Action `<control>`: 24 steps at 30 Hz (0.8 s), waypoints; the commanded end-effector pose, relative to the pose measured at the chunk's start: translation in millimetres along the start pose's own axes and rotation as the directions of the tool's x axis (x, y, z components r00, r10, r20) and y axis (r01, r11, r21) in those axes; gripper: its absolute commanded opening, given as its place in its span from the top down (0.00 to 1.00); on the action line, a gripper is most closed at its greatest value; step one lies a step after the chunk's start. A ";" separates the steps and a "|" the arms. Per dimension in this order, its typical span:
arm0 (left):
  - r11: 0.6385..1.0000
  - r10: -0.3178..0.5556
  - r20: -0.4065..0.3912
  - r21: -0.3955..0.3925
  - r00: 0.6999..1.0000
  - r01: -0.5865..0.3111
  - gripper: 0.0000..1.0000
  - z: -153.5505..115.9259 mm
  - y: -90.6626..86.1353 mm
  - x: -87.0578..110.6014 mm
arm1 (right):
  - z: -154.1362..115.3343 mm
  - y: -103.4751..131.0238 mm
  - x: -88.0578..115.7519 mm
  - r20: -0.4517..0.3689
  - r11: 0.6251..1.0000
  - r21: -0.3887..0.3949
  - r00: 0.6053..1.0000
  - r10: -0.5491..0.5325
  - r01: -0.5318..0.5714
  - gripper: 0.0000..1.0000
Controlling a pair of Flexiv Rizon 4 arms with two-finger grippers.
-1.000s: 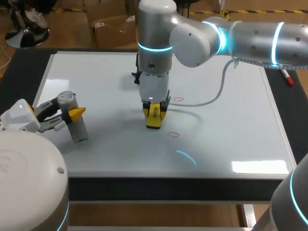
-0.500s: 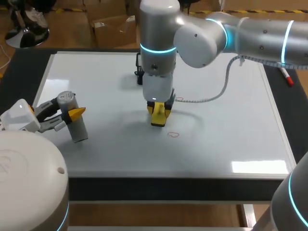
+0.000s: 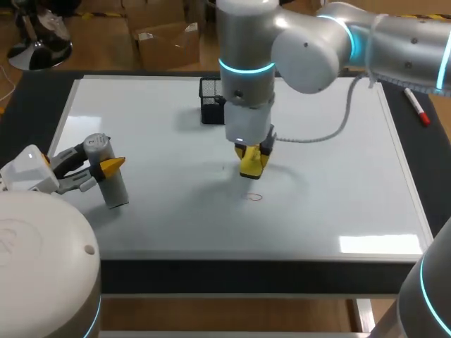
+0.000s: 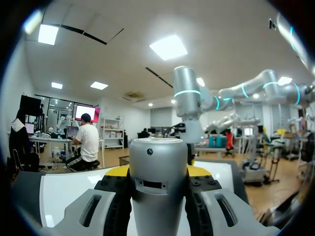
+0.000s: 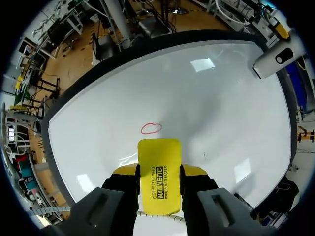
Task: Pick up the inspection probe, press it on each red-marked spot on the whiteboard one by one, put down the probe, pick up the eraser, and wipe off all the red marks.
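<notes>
Right wrist view. Printed lettering stood on the yellow back of the eraser (image 5: pixel 158 169): three lines of capitals ran lengthwise along it, one line larger than the others, seen against the whiteboard (image 5: pixel 221 98). The wording was left untranscribed. No other writing in any view could be read.

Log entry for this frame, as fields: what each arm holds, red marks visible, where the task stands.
left gripper: jaws shut on the probe, roughly upright, at the whiteboard left side
right gripper: jaws shut on the yellow eraser, over the board's middle
red mark: one visible, just ahead of the eraser
stage: wiping; that mark not yet erased
other: black holder near the board's far edge
</notes>
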State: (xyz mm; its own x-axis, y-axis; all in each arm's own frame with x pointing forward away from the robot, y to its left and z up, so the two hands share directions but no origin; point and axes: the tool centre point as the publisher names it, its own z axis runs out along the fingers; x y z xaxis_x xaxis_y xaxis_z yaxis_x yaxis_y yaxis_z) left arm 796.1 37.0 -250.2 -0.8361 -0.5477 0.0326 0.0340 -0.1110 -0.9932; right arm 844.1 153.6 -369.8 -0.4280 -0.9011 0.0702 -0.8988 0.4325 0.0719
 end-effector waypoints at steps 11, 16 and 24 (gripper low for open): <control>1.000 0.001 0.002 0.000 1.000 -0.001 1.00 0.5 -1.2 0.4 | -7.9 -14.1 94.0 0.077 0.988 -0.010 0.985 0.152 -0.152 1.00; 1.000 0.001 0.002 0.000 1.000 -0.001 1.00 0.5 -1.2 0.4 | -11.0 -20.6 112.4 0.077 0.981 -0.020 0.978 0.192 -0.191 1.00; 1.000 0.001 0.002 0.000 1.000 -0.001 1.00 0.5 -1.2 0.4 | -11.9 -45.9 141.6 0.083 0.970 -0.045 0.967 0.241 -0.238 1.00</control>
State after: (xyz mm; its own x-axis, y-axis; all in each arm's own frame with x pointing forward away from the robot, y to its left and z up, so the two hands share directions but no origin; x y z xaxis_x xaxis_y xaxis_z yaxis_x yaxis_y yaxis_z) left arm 796.0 37.1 -250.2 -0.8361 -0.5476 0.0326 0.0341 -0.1111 -0.9932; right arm 826.9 23.7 -354.7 -0.6367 -0.7688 0.0598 -0.7641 0.6395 0.0854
